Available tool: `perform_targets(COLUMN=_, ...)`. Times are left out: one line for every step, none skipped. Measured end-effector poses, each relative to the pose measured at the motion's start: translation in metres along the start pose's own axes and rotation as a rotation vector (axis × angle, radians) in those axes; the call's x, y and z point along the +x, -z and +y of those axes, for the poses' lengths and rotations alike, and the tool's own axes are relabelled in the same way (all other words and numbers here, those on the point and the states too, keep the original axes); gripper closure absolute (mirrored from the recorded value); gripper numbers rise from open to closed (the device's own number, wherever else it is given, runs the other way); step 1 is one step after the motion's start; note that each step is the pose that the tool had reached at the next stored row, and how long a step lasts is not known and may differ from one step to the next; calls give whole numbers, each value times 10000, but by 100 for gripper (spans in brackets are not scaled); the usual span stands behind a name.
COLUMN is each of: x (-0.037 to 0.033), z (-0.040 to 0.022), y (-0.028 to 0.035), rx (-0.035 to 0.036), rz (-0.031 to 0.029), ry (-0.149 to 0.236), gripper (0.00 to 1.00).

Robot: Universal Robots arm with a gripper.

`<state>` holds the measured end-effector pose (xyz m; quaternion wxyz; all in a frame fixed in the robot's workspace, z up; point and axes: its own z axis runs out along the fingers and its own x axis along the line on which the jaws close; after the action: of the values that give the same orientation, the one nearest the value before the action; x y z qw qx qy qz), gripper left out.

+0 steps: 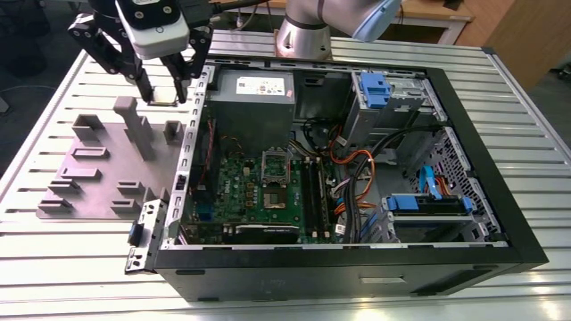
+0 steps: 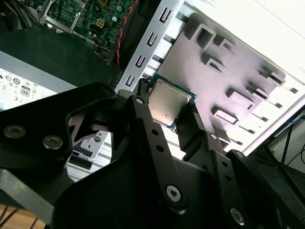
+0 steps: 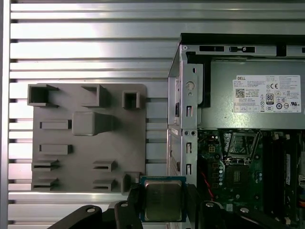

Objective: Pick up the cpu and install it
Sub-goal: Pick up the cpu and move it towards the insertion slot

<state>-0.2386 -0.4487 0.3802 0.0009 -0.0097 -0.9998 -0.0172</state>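
above the grey tray [image 1: 89, 184], just beside the open computer case [image 1: 357, 277], the gripper [image 1: 163, 92] pinches the cpu [image 3: 163, 200] by two opposite edges. it looks light, thin and stiff — likely delicate underneath, so an edge hold suits it.

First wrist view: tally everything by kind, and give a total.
cpu, held in the pincer: 1
pincer: 1
grey fixture plate: 1
computer case: 1
power supply: 1
green motherboard: 1
Total: 6
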Motion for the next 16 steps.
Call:
perform_targets(x=-3, z=0, y=0, rx=0, rz=0, ry=0, gripper=53)
perform_targets(x=-6, z=0, y=0, rx=0, rz=0, ry=0, gripper=53)
perform_targets(x=-9, z=0, y=0, rx=0, rz=0, ry=0, gripper=53)
perform_targets(x=-12, z=0, y=0, rx=0, rz=0, ry=1, gripper=53)
perform_targets(x=-15, z=0, y=0, rx=0, rz=0, ry=1, gripper=53)
perform_targets(x=-18, z=0, y=0, rx=0, rz=0, ry=0, gripper=53)
perform_targets(x=-20, z=0, y=0, rx=0, rz=0, ry=0, gripper=53)
perform_targets(x=-22, z=0, y=0, rx=0, rz=0, ry=0, gripper=53)
perform_targets(x=-29, z=0, y=0, rx=0, rz=0, ry=0, gripper=53)
perform_targets(x=-37, z=1, y=0, rx=0, rz=0, ry=0, gripper=53)
perform_targets(x=-38, z=1, y=0, rx=1, rz=1, ry=0, gripper=53)
perform_targets(x=-40, z=1, y=0, rx=0, rz=0, ry=1, gripper=53)
perform_targets(x=-42, z=1, y=0, rx=0, rz=1, ry=1, gripper=53)
perform_targets(x=-45, z=1, y=0, rx=0, rz=0, ry=1, gripper=53)
perform_targets(x=-48, z=1, y=0, rx=0, rz=0, ry=1, gripper=53)
perform_targets(x=-52, z=1, y=0, rx=1, rz=1, ry=1, gripper=53)
